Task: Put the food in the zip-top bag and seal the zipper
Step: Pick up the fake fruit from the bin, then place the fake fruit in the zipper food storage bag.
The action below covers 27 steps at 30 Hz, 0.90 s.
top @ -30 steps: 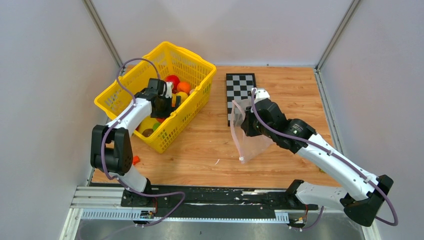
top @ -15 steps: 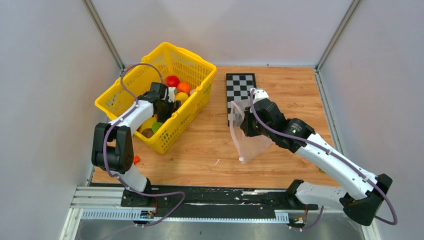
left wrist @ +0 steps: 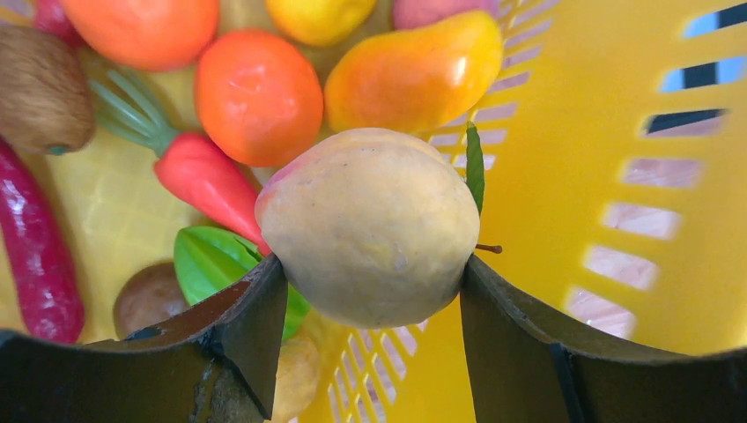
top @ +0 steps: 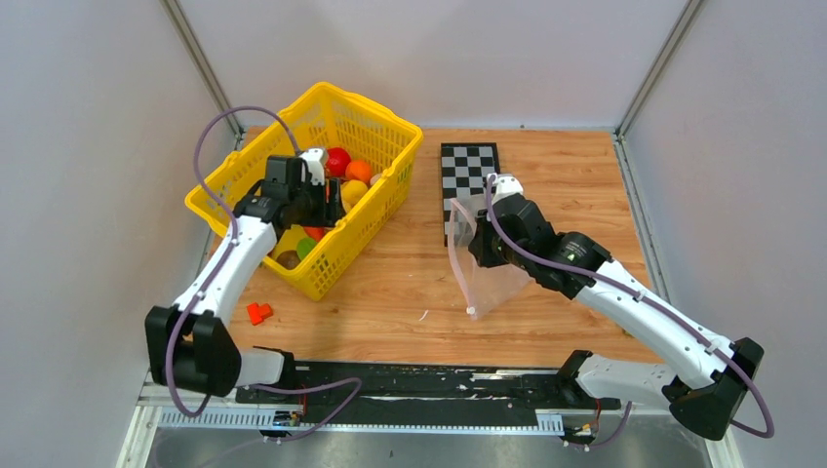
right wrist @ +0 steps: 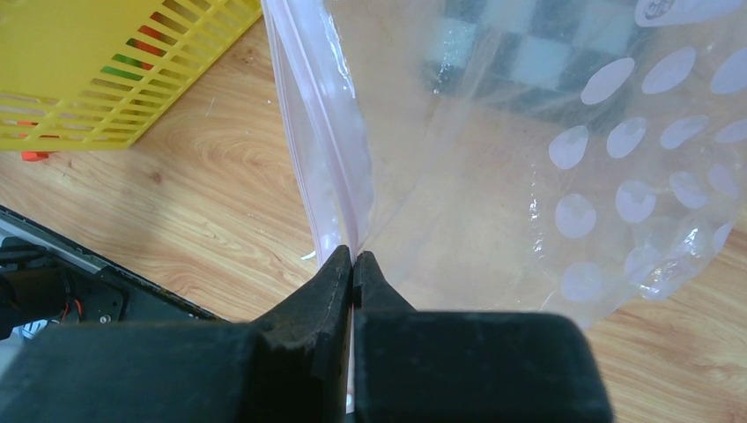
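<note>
My left gripper (left wrist: 370, 273) is shut on a pale yellow rounded fruit (left wrist: 370, 225) and holds it above the other food in the yellow basket (top: 371, 127). In the top view this gripper (top: 332, 198) is over the basket's middle. Below it lie an orange fruit (left wrist: 258, 95), an orange-yellow mango (left wrist: 414, 75) and a red carrot (left wrist: 207, 181). My right gripper (right wrist: 352, 260) is shut on the pinkish zipper (right wrist: 317, 132) at the mouth of the clear dotted zip-top bag (right wrist: 528, 176). It holds the bag (top: 492, 278) up at the table's middle, mouth facing left.
A black-and-white checkerboard (top: 468, 166) lies behind the bag. A small red piece (top: 258, 312) lies on the wooden table near the left arm. A brown kiwi (left wrist: 40, 88) and a dark red long vegetable (left wrist: 40, 256) are also in the basket. Grey walls enclose the table.
My left arm has straightened and raised its gripper inside the basket with the pale fruit held. The right arm and the bag have not moved.
</note>
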Each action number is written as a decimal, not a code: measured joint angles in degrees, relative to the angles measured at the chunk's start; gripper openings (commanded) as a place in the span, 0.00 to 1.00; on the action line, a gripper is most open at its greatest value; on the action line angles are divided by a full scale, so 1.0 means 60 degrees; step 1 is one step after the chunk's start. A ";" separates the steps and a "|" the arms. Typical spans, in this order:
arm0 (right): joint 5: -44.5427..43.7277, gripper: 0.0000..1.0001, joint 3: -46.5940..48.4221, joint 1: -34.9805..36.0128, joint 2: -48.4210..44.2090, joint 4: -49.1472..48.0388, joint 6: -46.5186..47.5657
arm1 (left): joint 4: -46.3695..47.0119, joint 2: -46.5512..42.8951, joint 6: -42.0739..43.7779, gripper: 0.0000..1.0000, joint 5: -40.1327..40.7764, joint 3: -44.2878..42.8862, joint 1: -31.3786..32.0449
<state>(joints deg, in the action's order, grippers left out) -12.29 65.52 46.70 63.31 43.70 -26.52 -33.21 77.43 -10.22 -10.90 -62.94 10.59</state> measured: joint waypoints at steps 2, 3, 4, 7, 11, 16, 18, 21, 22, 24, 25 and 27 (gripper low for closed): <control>-0.0029 0.00 -0.0076 0.0000 0.0004 -0.0022 -0.0007 | 0.0018 -0.0539 -0.0076 0.46 0.0055 0.0000 0.0000; -0.0036 0.00 -0.0102 -0.0004 0.0000 -0.0029 -0.0015 | 0.0033 -0.0805 -0.0135 0.46 0.0084 -0.0004 0.0000; -0.0040 0.00 -0.0117 -0.0004 0.0004 -0.0033 -0.0029 | 0.0058 -0.1067 -0.0189 0.46 0.0087 -0.0004 0.0000; -0.0069 0.00 -0.0127 -0.0004 0.0000 -0.0076 -0.0044 | 0.0168 -0.1770 -0.0353 0.45 0.0066 -0.0007 0.0004; -0.0102 0.00 -0.0171 0.0000 -0.0011 -0.0244 -0.0073 | 0.0455 -0.2659 -0.0641 0.45 -0.0251 -0.0018 0.0026; -0.0095 0.00 -0.0321 -0.0004 -0.0087 -0.0481 -0.0153 | 0.0809 -0.3410 -0.1031 0.43 -0.0838 -0.0029 0.0026; -0.0091 0.00 -0.0382 -0.0004 -0.0138 -0.0535 -0.0204 | 0.0984 -0.3585 -0.1173 0.43 -0.1155 -0.0058 0.0029; -0.0095 0.00 -0.0433 -0.0004 -0.0208 -0.0645 -0.0284 | 0.1282 -0.3752 -0.1406 0.43 -0.1716 -0.0062 0.0073; -0.0098 0.00 -0.0437 -0.0004 -0.0222 -0.0656 -0.0306 | 0.1377 -0.3785 -0.1468 0.43 -0.1876 -0.0062 0.0135; -0.0102 0.00 -0.0437 -0.0004 -0.0255 -0.0699 -0.0375 | 0.1661 -0.3865 -0.1552 0.43 -0.2218 -0.0062 0.0459; -0.0106 0.00 -0.0437 -0.0004 -0.0262 -0.0707 -0.0404 | 0.1800 -0.3891 -0.1577 0.43 -0.2368 -0.0058 0.0652; -0.0102 0.00 -0.0437 -0.0004 -0.0262 -0.0721 -0.0474 | 0.2295 -0.3978 -0.1654 0.43 -0.2645 0.0080 0.1435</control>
<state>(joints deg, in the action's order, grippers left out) -12.91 62.89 46.68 61.73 39.38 -29.36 -19.44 53.56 -20.14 -26.76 -62.46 19.20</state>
